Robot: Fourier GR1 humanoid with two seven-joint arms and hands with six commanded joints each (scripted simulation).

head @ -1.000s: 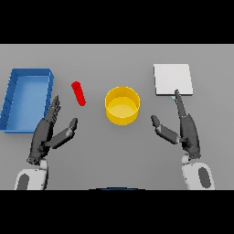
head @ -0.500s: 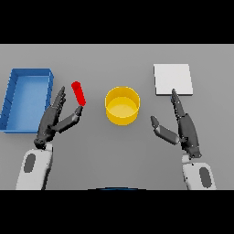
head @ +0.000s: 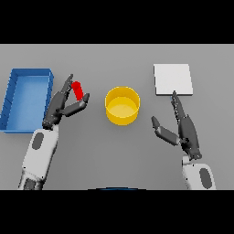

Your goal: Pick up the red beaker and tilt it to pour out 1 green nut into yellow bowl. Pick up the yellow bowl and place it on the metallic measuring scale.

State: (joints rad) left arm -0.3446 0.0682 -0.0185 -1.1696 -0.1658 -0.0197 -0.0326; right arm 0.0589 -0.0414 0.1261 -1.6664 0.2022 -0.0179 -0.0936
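Observation:
The red beaker (head: 79, 91) is a small red cylinder on the grey table, left of the yellow bowl (head: 122, 105). My left hand (head: 61, 103) reaches up to it, open, with straight fingers on the beaker's left side and the thumb just below and right of it; I cannot tell whether they touch. The yellow bowl stands at the table's middle, apart from both hands. The metallic scale (head: 172, 79) is a flat pale square at the back right. My right hand (head: 183, 125) rests open in front of the scale, its fingertips near the scale's front edge.
A blue tray (head: 13, 98) with raised walls lies at the left, close beside my left forearm.
My left hand has moved forward and to the right, from in front of the tray up to the red beaker. The right hand, bowl and scale have stayed put.

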